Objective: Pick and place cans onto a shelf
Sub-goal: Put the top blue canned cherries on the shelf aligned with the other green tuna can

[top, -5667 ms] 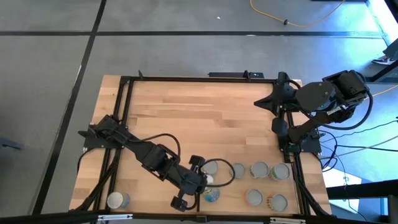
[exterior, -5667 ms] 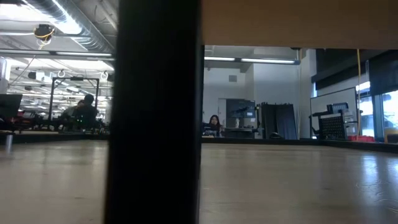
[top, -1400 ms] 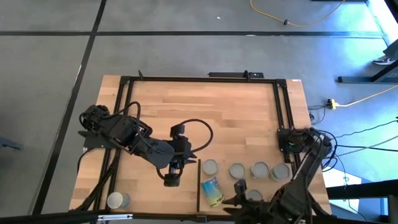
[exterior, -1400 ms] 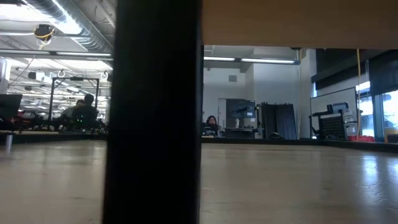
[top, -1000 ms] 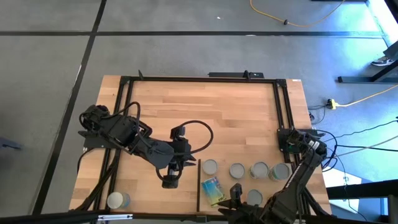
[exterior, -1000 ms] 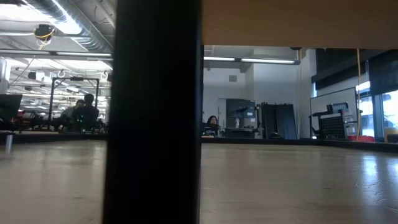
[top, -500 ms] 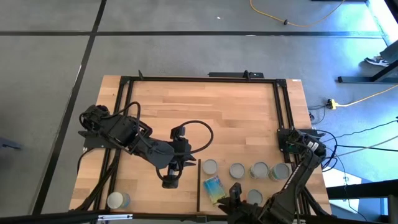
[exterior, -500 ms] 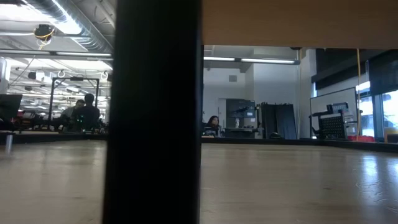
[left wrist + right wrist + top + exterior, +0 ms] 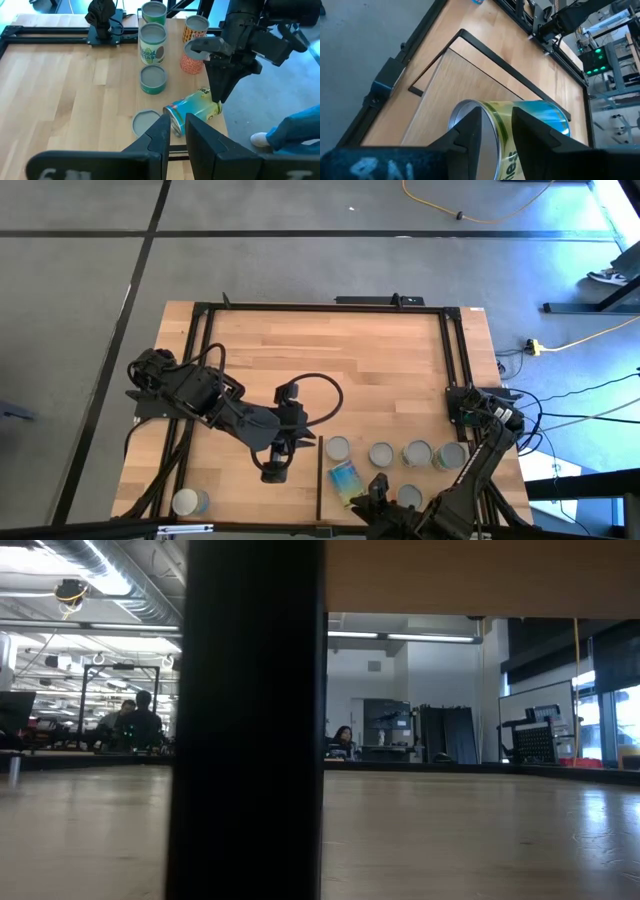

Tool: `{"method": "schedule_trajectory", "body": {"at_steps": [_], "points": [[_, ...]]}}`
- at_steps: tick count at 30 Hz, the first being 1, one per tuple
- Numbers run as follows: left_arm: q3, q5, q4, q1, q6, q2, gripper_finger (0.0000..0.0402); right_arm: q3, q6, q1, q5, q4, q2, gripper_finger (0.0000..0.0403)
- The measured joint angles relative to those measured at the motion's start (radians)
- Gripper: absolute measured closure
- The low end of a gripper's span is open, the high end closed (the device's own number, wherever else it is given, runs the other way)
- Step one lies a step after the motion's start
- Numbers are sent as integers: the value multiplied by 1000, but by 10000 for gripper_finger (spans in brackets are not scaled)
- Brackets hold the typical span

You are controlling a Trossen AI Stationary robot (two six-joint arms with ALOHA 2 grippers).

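Near the table's front edge, the right tool (image 9: 372, 492) stands open beside the toppled can (image 9: 345, 481).

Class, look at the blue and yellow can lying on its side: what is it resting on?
The tipped can lies on the pale wood shelf, beside its dark edge strip. The contact patch beneath the can is hidden. The right tool is close by it.

We see the right gripper (image 9: 377, 485) now down beside the tipped can (image 9: 346, 481); the left gripper (image 9: 275, 469) pulls back, empty.
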Motion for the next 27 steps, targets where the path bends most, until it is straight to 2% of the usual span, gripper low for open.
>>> {"method": "schedule_trajectory", "body": {"at_steps": [11,19,27], "points": [[0,0,14,0,0,0,350,0,-48,43,6,-28,0,292],[0,0,14,0,0,0,350,0,-46,67,160,-116,-1,292],[0,0,14,0,0,0,350,0,-44,66,115,-142,-2,292]]}}
